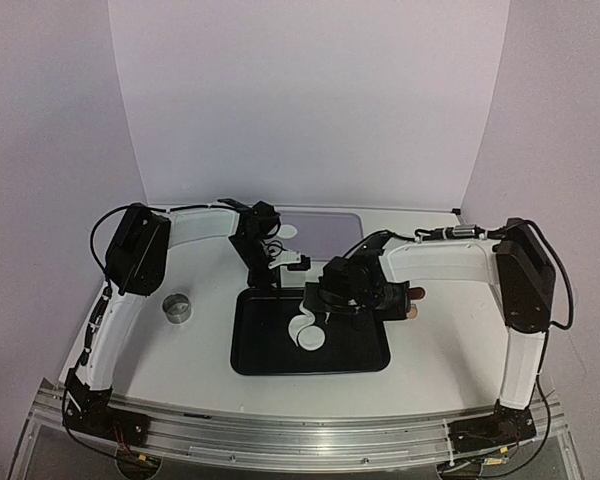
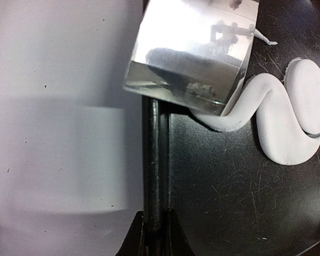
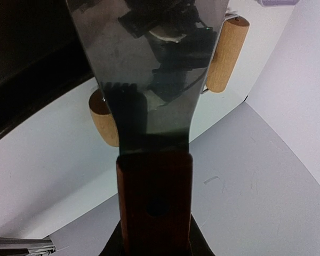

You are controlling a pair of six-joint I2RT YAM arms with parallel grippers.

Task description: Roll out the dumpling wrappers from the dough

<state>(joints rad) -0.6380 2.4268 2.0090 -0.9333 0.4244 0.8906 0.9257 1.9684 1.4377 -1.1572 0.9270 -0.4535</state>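
Note:
A black tray (image 1: 365,350) sits mid-table. In it lie a round white wrapper (image 1: 312,338) (image 2: 308,88) and a curved strip of dough (image 1: 303,303) (image 2: 245,109) that bends round it. My left gripper (image 1: 273,276) (image 2: 154,226) is shut on the tray's far-left rim (image 2: 154,160). My right gripper (image 1: 352,290) (image 3: 154,237) is shut on the brown wooden handle (image 3: 154,192) of a scraper. Its shiny blade (image 3: 149,64) (image 2: 194,53) is held above the end of the dough strip. Another wrapper (image 1: 288,230) lies on the purple mat (image 1: 330,235).
A metal ring cutter (image 1: 178,307) stands on the table left of the tray. A wooden rolling pin (image 1: 412,300) (image 3: 228,53) lies beside the tray's right edge, under my right arm. White walls close in the back and sides.

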